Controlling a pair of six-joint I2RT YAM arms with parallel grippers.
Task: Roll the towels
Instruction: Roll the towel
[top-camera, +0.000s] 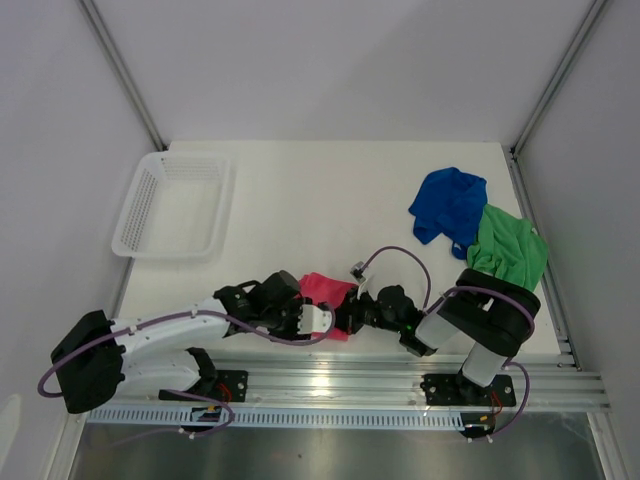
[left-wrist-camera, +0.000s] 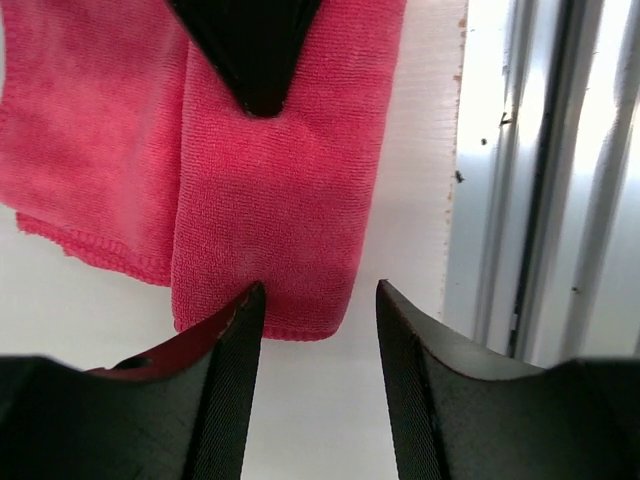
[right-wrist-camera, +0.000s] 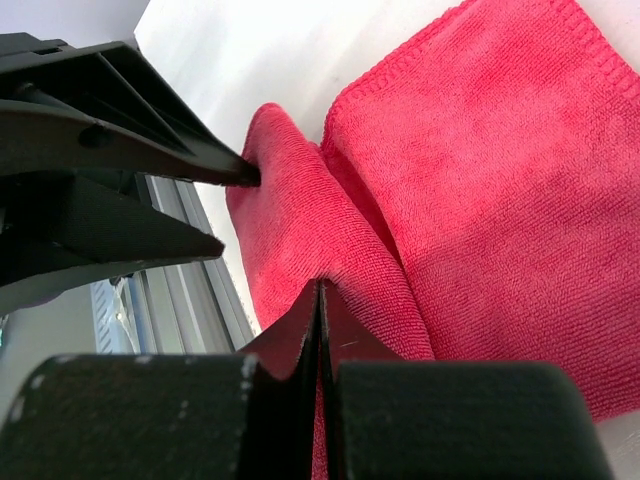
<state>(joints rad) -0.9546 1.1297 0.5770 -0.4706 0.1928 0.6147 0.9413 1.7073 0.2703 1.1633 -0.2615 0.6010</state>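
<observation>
left gripper stands half open, empty, at the left end of the pink towel; your shut right gripper pins the right end; the fold runs left-right.

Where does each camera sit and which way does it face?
Top external: above and behind the bases, looking down on the table; both arms show.
Left wrist: on the left arm, looking past its open left gripper at the pink towel.
Right wrist: looking past its shut right gripper at that towel.
Shared: each wrist view shows the other gripper and the towel's fold.
</observation>
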